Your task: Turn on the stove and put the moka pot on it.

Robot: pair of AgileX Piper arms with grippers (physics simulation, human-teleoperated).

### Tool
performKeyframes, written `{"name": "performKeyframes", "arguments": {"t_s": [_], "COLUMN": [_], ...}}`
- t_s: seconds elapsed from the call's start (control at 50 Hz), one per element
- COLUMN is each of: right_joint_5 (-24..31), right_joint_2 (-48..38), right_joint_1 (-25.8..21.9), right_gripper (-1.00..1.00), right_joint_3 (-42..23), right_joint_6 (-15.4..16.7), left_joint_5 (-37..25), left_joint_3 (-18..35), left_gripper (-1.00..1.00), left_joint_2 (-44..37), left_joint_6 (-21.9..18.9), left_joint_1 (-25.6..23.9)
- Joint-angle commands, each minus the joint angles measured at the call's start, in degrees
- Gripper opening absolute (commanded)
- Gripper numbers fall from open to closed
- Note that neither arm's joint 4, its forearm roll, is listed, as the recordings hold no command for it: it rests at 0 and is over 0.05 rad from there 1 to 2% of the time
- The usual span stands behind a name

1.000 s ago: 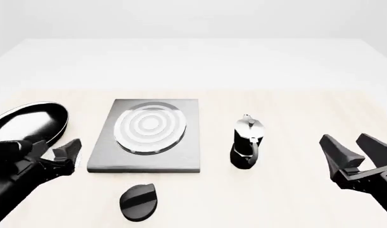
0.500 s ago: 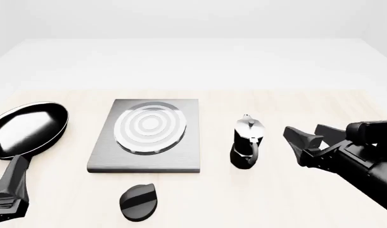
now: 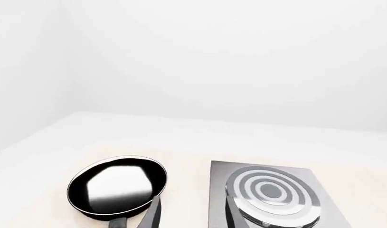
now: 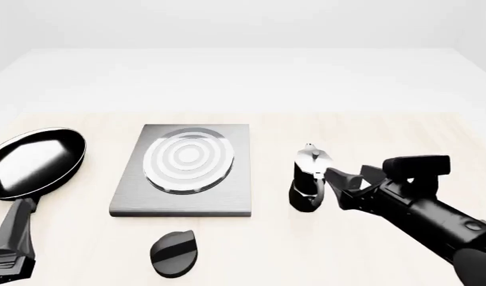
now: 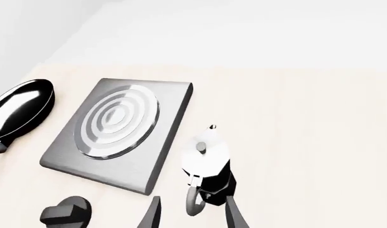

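Front view – moka pot (image 4: pixel 310 176) beside stove (image 4: pixel 183 202), R gripper (image 4: pixel 344 186) open – pan (image 4: pixel 32 161) empty

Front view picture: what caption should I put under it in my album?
The right gripper reaches, open, toward the moka pot beside the stove.

Over on the left side of the table (image 4: pixel 370 128) sits a black frying pan (image 4: pixel 34 161), glossy enough that its round bowl throws back a big pale patch of light. Its dark handle (image 4: pixel 12 229) runs toward the near edge, ending close to the bottom left corner of the front view. The tabletop is a light, creamy wood tone, and behind it everything is plain white.
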State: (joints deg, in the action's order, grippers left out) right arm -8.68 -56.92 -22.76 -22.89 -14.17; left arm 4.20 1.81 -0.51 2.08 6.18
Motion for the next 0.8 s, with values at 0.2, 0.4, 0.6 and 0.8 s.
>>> {"name": "performKeyframes", "arguments": {"t_s": [0.2,0.4,0.6,0.8], "right_joint_5": [-10.52,-14.72,-18.37,-22.62], "right_joint_2": [-11.28,-15.9,-20.24,-25.06], "right_joint_1": [-0.87,-1.02,-1.74,-2.09], "right_gripper": [1.0,1.0,1.0,1.0], "right_joint_3": [1.59,1.64,1.86,2.64], "right_joint_6": [-1.08,-1.48,-2.75,-3.58], "left_joint_5": [-0.21,-0.03,-0.21,0.09], "left_joint_3": [-0.55,-0.83,-0.68,-0.94], "left_gripper": [1.0,1.0,1.0,1.0], "left_joint_2": [0.43,0.4,0.32,0.11], "left_joint_6": [-0.4,-0.51,-0.57,-0.57], "left_joint_1": [0.08,0.18,0.14,0.14]}}
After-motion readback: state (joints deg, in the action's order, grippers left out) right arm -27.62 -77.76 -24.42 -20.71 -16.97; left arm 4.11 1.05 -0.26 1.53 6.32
